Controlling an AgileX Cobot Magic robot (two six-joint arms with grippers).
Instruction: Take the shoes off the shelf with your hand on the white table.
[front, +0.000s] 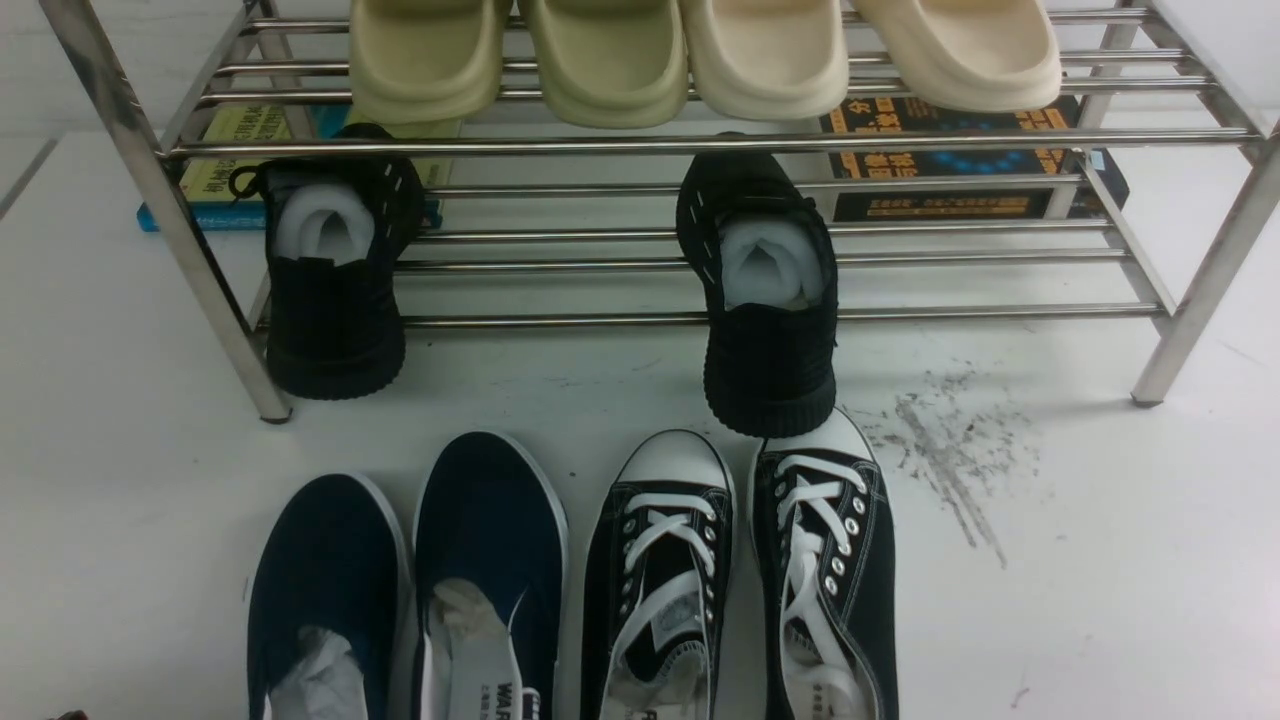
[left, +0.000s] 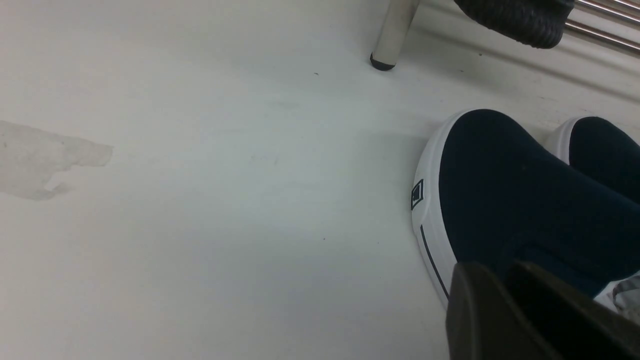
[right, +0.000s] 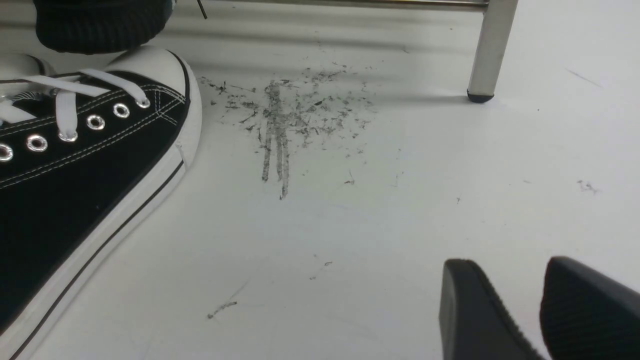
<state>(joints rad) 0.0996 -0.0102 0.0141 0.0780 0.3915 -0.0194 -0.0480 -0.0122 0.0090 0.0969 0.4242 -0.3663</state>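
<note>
Two navy shoes (front: 410, 590) already sit side by side on the white bench (front: 1100, 600), in front of the steel shelf (front: 700, 145). The left hand (left: 505, 300) hangs low beside one shoe, fingers narrowly parted, empty. The right hand (right: 542, 310) hovers slightly open over scuffed bench. Lifting either straight up looks safest: laced sneakers (front: 740, 580) crowd the middle, and open room lies outward.

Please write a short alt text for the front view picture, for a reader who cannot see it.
Two navy slip-on shoes and two black lace-up sneakers stand in a row on a white table, toes toward a steel shoe rack. The rack holds two black knit sneakers below and pale slippers above.
</note>
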